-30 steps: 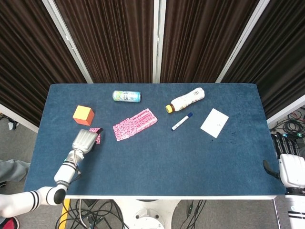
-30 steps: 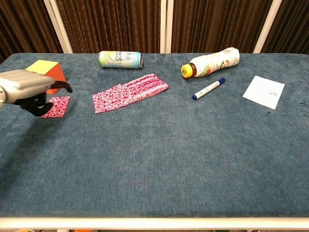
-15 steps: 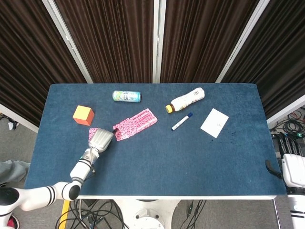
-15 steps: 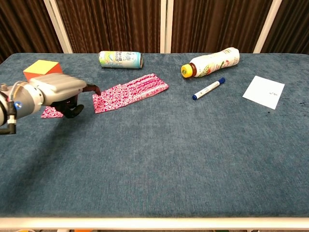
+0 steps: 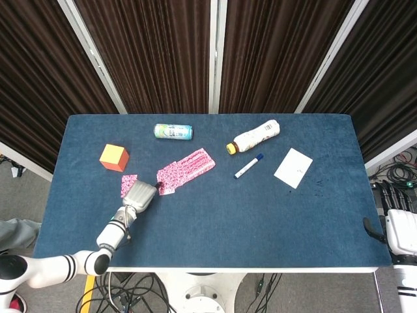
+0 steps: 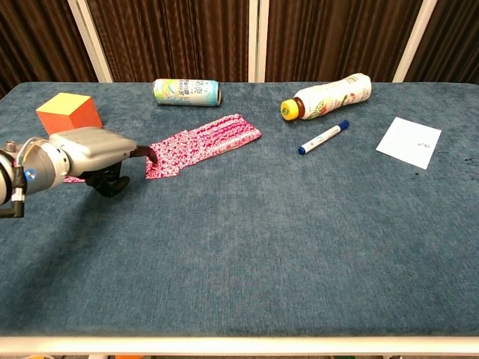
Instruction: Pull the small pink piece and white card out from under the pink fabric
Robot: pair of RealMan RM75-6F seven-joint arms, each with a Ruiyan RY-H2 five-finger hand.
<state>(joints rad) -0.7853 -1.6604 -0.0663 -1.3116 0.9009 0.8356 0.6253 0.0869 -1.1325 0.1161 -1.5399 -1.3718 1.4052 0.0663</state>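
Observation:
The pink patterned fabric (image 5: 186, 169) (image 6: 203, 142) lies flat left of the table's middle. My left hand (image 5: 139, 194) (image 6: 88, 152) is at its near-left end, fingers curled under, with one dark fingertip (image 6: 148, 155) touching the fabric's corner. Whether it pinches the cloth I cannot tell. The small pink piece (image 5: 128, 184) lies uncovered just left of the hand, mostly hidden behind it in the chest view. The white card (image 5: 293, 167) (image 6: 409, 142) lies bare at the right. My right hand (image 5: 399, 227) hangs off the table's right edge, holding nothing.
An orange cube (image 5: 113, 157) (image 6: 69, 111) stands at the far left. A green can (image 5: 173, 132) (image 6: 187, 92) lies at the back. A white bottle (image 5: 255, 137) (image 6: 327, 96) and a blue marker (image 5: 249, 165) (image 6: 323, 137) lie right of the fabric.
My left hand has moved right, from over the small pink piece to the fabric's near-left end. The small pink piece stays where it lay. The right hand has barely moved.

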